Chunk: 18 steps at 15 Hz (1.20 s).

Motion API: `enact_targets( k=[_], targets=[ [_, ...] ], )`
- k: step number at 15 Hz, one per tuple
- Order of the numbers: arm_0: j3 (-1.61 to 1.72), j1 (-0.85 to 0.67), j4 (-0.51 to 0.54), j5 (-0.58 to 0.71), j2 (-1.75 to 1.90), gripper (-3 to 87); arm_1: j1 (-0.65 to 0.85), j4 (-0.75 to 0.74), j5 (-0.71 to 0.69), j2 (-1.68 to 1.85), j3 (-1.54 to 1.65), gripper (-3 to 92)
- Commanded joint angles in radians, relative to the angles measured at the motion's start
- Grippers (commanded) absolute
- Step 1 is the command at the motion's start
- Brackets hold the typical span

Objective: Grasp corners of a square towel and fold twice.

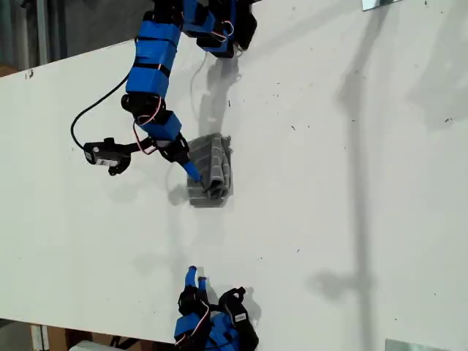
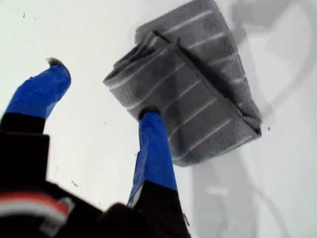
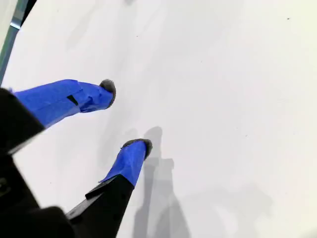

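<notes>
The broad white worktop [image 1: 329, 183] fills the room's view, and lying on it toward the exterior view's left of centre is the towel [image 1: 210, 170], a soft dark grey cloth with thin pale stripes, bundled into a small, thick, layered rectangle. By the look of that stack, both folds seem done, so this reads as the tidy-up at the close of the task.

The blue arm reaching in from the far edge hangs right over it. My first gripper [image 2: 101, 96] is spread wide, one blue finger [image 2: 154, 144] hovering over the top layer near the towel's edge, the other out over bare worktop. It pinches nothing.

Down at the near edge, my second gripper [image 3: 126, 116] sits parked, its jaws apart over bare white surface, well away from the cloth.

The next move, I'd say, calls for lowering my first gripper to the towel without dragging the top layer askew.
</notes>
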Motion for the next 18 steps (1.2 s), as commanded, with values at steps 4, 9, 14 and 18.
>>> enact_targets(
  k=[4, 9, 14, 18],
  targets=[
    [0.002, -0.005, -0.014, -0.012, 0.005, 19.1, -0.137, -0.077, 0.267, 0.233, 0.414, 29.8],
    [0.002, 0.0, -0.014, -0.012, 0.005, 18.9, -0.164, -0.163, 0.256, -0.147, 0.184, 28.9],
    [0.002, 0.0, -0.014, -0.012, 0.005, 18.8, -0.158, -0.057, 0.097, -0.62, -0.454, 29.0],
    [0.002, 0.0, -0.014, -0.011, 0.005, 18.8, -0.207, -0.078, -0.003, -0.603, -0.505, 29.2]
  ],
)
